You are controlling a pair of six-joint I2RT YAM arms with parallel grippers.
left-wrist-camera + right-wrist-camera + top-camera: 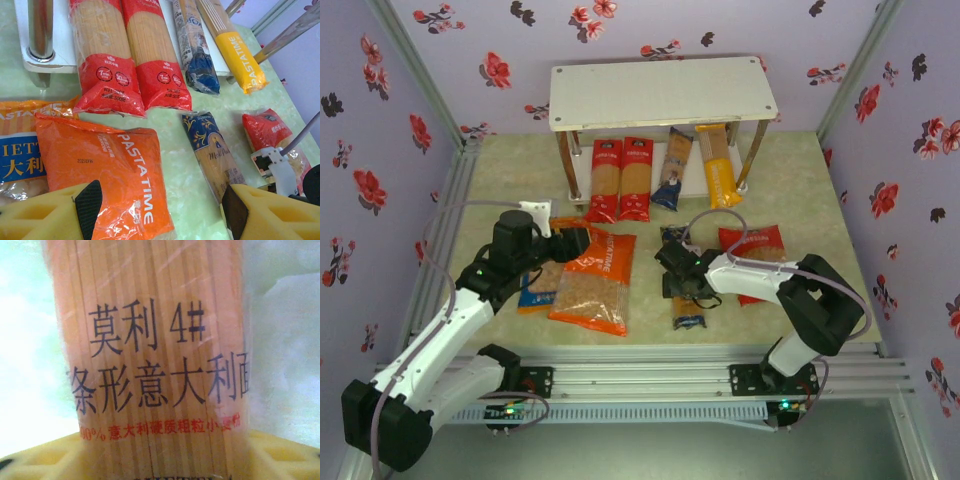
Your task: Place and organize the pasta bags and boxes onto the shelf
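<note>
The left tool (159, 205) is spread wide over the orange bag (110, 170). That bag lies on the surface (645, 300), partly on the blue bag (20, 167). The right tool (685, 282) sits around the dark blue spaghetti pack (210, 150), beside the red bag (265, 130). I cannot tell if it squeezes. Farther back, one red spaghetti pack (604, 180), a second red spaghetti pack (636, 178), the tan-and-blue pack (672, 170) and the yellow-orange pack (718, 165) lie side by side on the bottom board of the shelf (660, 92).

Four spaghetti packs (620, 180) lie side by side on the shelf (660, 92), bags (595, 280) before it

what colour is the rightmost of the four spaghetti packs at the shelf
Yellow-orange pack with white PASTATIME lettering, clearest in the left wrist view.
</note>
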